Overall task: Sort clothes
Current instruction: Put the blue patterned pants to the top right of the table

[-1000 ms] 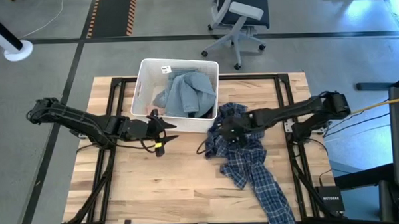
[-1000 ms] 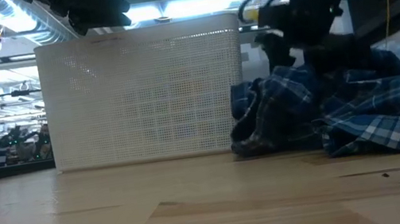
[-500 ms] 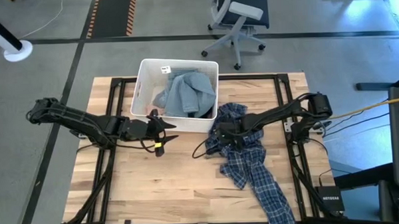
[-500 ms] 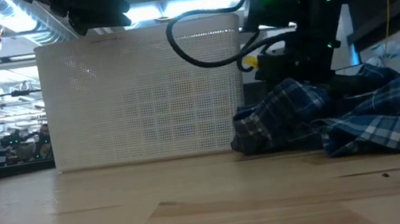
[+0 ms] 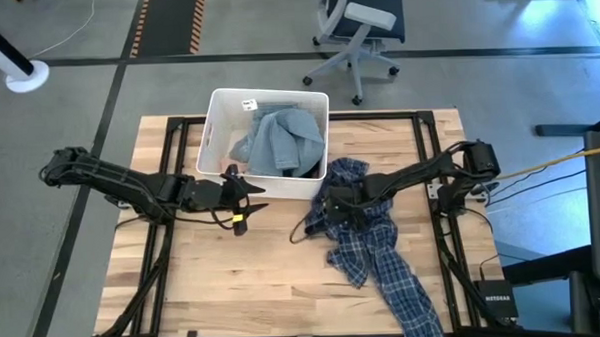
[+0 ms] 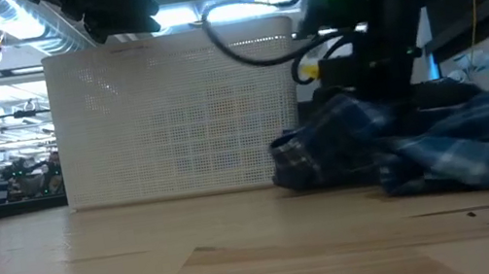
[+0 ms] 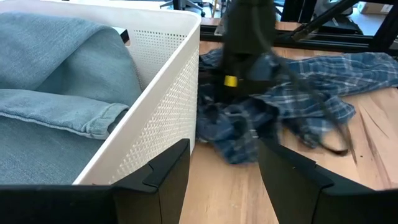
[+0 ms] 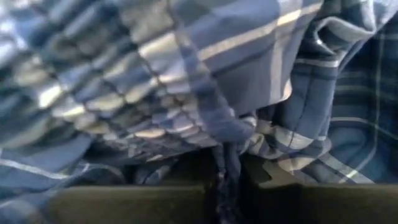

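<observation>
Plaid shirt (image 5: 373, 248) now nearer right, pinched in right gripper (image 5: 333, 203).

Only "NETGEAR" on the black box can be read; a small label on the white bin (image 5: 211, 132) rim is seen but stays illegible.

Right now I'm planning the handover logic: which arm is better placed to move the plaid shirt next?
The right. Its gripper is already down on the plaid shirt, fingers shut on a fold of it. The left gripper hangs open beside the white bin, apart from the shirt.
</observation>
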`<move>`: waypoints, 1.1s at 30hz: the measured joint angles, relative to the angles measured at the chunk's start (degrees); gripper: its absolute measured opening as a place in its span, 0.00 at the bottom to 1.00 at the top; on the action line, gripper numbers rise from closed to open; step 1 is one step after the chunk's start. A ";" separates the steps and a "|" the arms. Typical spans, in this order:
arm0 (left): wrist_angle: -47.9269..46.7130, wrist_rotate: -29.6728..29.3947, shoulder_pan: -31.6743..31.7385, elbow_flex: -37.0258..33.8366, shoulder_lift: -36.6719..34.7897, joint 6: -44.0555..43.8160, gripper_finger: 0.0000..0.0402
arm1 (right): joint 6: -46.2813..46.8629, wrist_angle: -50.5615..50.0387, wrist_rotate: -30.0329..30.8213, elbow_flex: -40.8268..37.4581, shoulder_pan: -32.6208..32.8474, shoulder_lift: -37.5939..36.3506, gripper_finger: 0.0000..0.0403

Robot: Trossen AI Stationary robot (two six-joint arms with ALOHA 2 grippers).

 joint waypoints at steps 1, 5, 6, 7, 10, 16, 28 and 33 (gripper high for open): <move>0.00 0.00 0.01 0.00 0.00 -0.02 0.45 | 0.22 -0.40 -0.10 -0.13 1.11 -0.89 0.06; 0.00 0.00 0.00 0.00 0.00 0.02 0.45 | 1.68 -3.05 1.35 -0.61 5.64 -5.44 0.13; 0.00 0.00 0.00 0.00 0.00 0.18 0.45 | 1.96 -3.31 1.44 -0.63 6.68 -7.03 0.13; 0.03 0.00 0.00 0.00 0.00 0.22 0.45 | 2.53 -3.18 1.56 -0.57 7.70 -8.72 0.12; 0.14 0.00 0.00 0.00 0.00 0.24 0.45 | 4.48 -3.54 2.25 -0.41 10.00 -13.24 0.06; 0.31 0.00 0.00 0.00 0.00 0.08 0.45 | 6.05 -5.09 8.45 1.52 12.73 -22.08 0.06; 0.42 0.00 0.02 0.00 0.00 0.16 0.45 | -2.39 -16.91 24.71 26.75 12.98 -26.60 0.06; 0.36 0.00 0.02 0.00 0.00 0.16 0.45 | -10.90 -16.92 33.38 37.54 12.98 -26.22 0.06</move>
